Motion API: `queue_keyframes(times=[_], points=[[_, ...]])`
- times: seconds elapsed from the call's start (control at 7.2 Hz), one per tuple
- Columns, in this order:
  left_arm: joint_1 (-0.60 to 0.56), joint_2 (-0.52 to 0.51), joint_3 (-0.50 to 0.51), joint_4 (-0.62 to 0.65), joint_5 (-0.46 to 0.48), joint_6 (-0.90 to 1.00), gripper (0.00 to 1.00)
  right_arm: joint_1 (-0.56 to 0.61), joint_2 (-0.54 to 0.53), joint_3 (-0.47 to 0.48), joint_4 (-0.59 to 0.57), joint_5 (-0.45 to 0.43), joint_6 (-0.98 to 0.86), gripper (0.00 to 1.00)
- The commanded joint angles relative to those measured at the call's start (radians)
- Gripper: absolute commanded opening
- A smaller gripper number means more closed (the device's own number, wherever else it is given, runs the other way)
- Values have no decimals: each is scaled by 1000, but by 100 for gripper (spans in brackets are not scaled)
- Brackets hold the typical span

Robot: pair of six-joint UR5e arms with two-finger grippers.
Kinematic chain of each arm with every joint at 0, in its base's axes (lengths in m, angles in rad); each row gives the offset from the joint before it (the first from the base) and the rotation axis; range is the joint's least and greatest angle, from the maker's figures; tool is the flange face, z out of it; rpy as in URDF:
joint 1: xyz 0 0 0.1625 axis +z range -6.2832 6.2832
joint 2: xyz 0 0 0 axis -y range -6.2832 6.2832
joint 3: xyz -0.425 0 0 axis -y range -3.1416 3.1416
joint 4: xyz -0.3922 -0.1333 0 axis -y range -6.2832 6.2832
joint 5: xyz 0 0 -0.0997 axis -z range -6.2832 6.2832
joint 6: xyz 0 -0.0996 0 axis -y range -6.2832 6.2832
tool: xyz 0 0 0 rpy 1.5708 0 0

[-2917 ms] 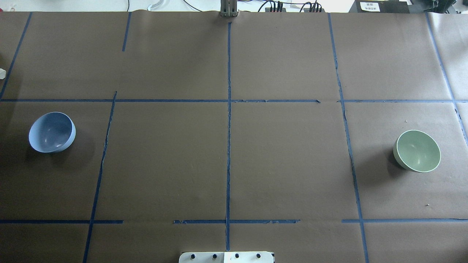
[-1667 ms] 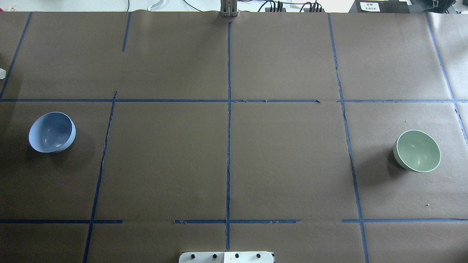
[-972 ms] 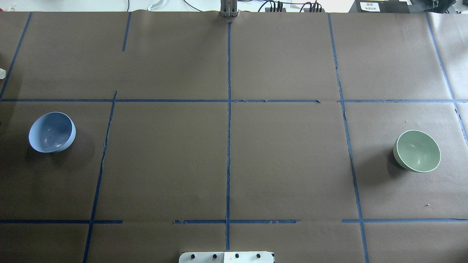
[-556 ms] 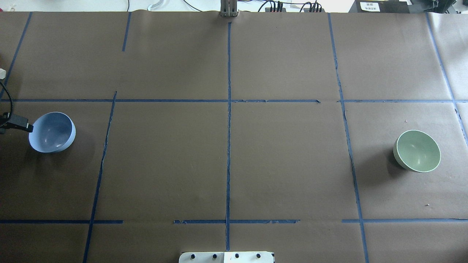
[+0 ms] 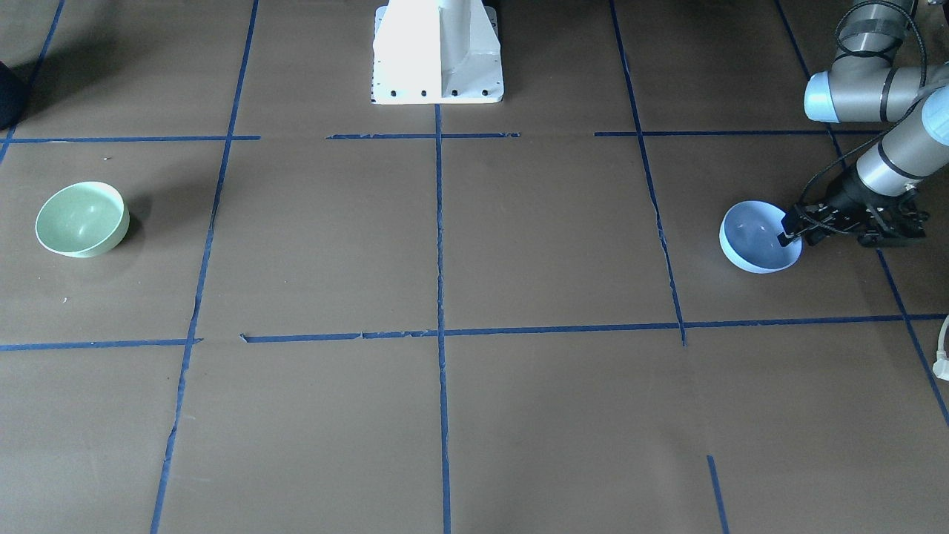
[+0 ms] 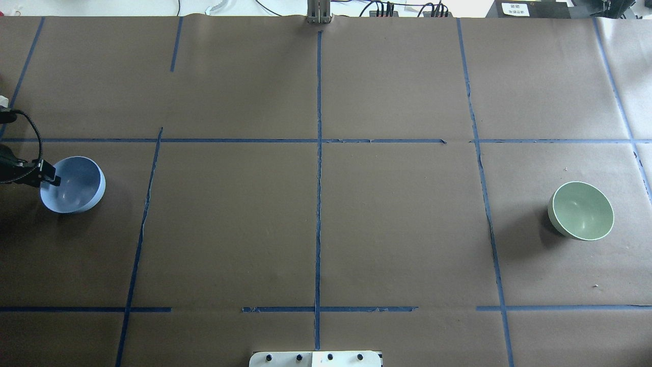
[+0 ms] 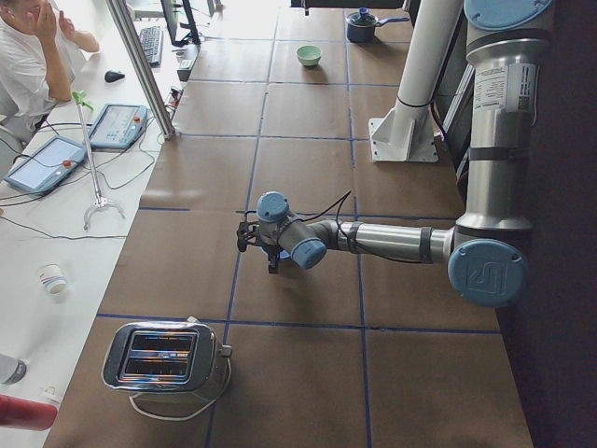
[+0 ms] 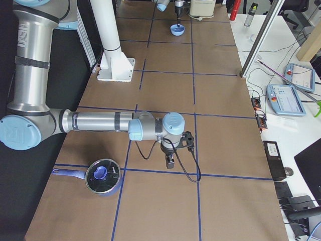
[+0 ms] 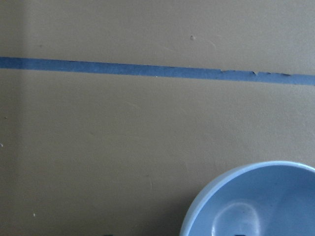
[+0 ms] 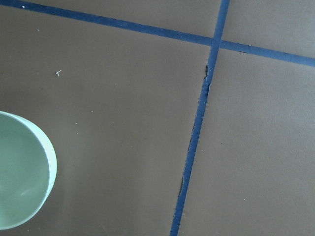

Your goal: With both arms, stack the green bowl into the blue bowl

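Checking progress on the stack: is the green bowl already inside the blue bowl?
No, the green bowl stands alone and empty, far across from the blue bowl.

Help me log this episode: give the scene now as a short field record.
blue bowl: upright, empty, robot's left side
green bowl: upright, empty, robot's right side, untouched
left gripper: at the blue bowl's rim; open or shut unclear
right gripper: clear of the green bowl; state unclear
stacked: no
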Motion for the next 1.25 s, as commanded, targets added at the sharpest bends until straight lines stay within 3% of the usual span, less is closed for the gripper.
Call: queue_keyframes(times=[0.0, 0.14, 0.28, 0.56, 0.69, 0.97, 1.11], points=[[13, -6, -5, -1, 3, -25, 7, 0, -2, 1, 0, 0, 0, 100], [13, -11, -25, 4, -8, -26, 0, 0, -2, 1, 0, 0, 1, 100], [13, -44, -73, 45, -9, -84, 0, 0, -2, 3, 0, 0, 1, 100], [27, -232, -163, 286, 6, -218, 0, 0, -1, 3, 0, 0, 3, 100], [101, -352, -180, 359, 77, -356, 0, 0, 1, 6, 0, 0, 20, 100], [365, -591, -149, 526, 281, -579, 0, 0, 4, 6, 0, 0, 24, 100], [436, -674, -107, 536, 337, -639, 0, 0, 4, 6, 0, 0, 24, 100]])
